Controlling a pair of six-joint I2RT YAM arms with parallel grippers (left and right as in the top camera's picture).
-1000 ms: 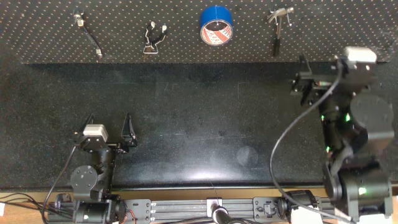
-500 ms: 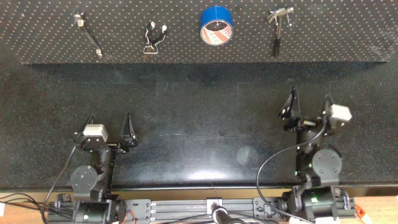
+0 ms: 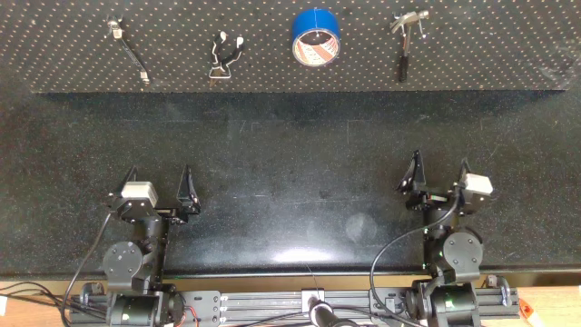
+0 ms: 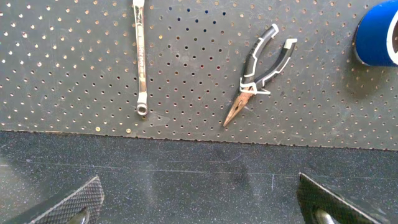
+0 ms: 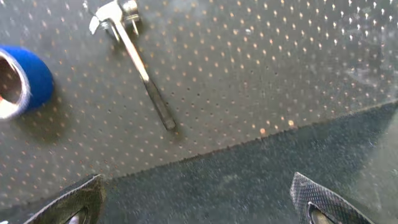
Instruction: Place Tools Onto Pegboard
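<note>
Left gripper (image 3: pixel 159 179): mine, held raised over the near left of the table. Fingers are spread wide with nothing between them.
Right gripper (image 3: pixel 440 170): also mine, at the near right of the table. Fingers are spread about as wide and hold nothing.
Table (image 3: pixel 290 136): dark speckled top running from my arm bases to the foot of the pegboard.
Pegboard (image 3: pixel 508 45): dark perforated sheet along the far edge. Four tools hang on it in a row.
Wrench (image 4: pixel 141 56): left-most in the row, hung by its top end with the ring end lowest. It is far ahead of my left gripper, slightly to its left and well apart.
Pliers (image 4: pixel 258 71): next tool to the right, with black-and-white handles up and the nose pointing down. They are far beyond my left gripper, a little to its right, and not touching it.
Tape roll (image 3: pixel 316 38): blue, in the middle of the row between pliers and hammer. It is well apart from both grippers, on the far side, roughly between their two lines.
Hammer (image 5: pixel 134 56): right-most tool, head caught at the top with the dark handle hanging below. It is far ahead of my right gripper, slightly to its left and well apart.
</note>
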